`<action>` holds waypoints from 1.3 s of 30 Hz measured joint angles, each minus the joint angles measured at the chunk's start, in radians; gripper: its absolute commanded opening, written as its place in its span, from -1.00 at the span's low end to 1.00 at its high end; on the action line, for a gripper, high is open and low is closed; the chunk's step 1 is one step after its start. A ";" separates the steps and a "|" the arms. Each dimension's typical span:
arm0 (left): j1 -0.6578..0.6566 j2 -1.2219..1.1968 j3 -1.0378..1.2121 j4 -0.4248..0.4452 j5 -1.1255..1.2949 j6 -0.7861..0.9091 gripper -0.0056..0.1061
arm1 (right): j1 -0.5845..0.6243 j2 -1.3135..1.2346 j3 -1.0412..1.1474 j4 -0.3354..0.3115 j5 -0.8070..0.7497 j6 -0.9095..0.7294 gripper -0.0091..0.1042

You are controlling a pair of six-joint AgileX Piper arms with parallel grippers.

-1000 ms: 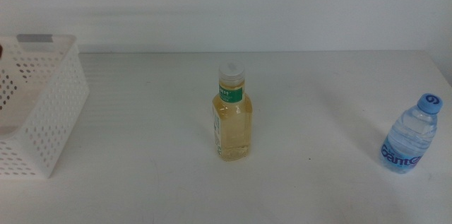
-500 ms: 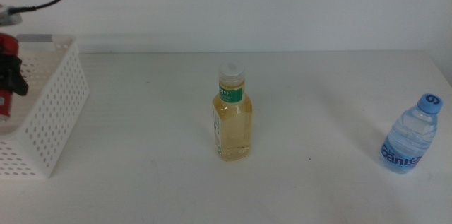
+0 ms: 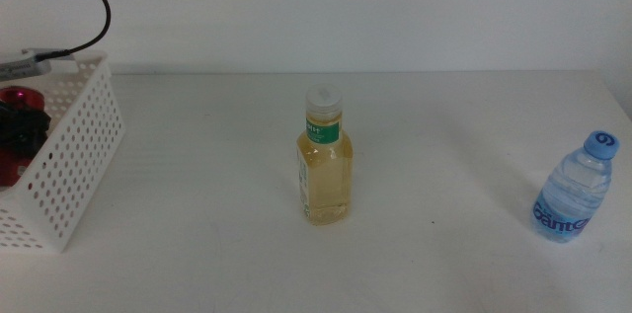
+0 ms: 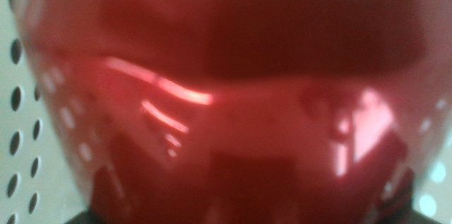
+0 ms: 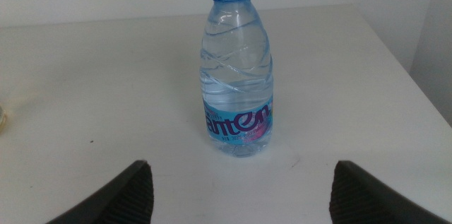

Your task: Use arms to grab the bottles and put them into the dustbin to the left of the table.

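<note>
Middle cam sits high, looking forward and down over the whole table (image 3: 444, 135), fairly far back. Left wrist cam is jammed right up against the red can (image 4: 226, 97), which fills its frame. Right wrist cam looks low across the tabletop at the water bottle (image 5: 238, 68), pretty close. That bottle also shows at the middle view's right edge.

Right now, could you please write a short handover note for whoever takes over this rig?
Left gripper: down inside the dustbin at the table's left, shut on the red can, not yet released.
Right gripper: open, facing the water bottle, not touching it.
Yellow bottle: upright mid-table, untouched.
Water bottle: upright at the right edge.
Done: can carried to the bin.
Left: drop the can, then bin both bottles.
</note>
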 measured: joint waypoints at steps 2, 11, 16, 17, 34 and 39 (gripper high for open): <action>0.000 0.000 0.000 0.000 -0.007 -0.007 -0.41 | 0.000 0.000 0.000 0.000 0.000 0.000 0.31; -0.012 0.000 -0.004 -0.031 -0.006 0.015 0.70 | 0.000 0.000 0.000 0.000 0.000 0.000 0.31; -0.062 -0.007 -0.009 0.005 0.002 -0.005 0.72 | 0.000 0.000 0.000 0.000 0.000 0.000 0.31; -0.069 -0.014 -0.009 0.023 0.003 -0.025 0.72 | 0.000 0.000 0.000 0.000 0.000 0.000 0.31; -0.235 -0.514 0.040 0.059 0.002 -0.146 0.59 | 0.000 0.000 0.000 0.000 0.000 0.000 0.31; -0.380 -0.665 0.204 0.045 -0.116 -0.152 0.52 | 0.000 0.000 0.000 0.000 0.000 0.000 0.31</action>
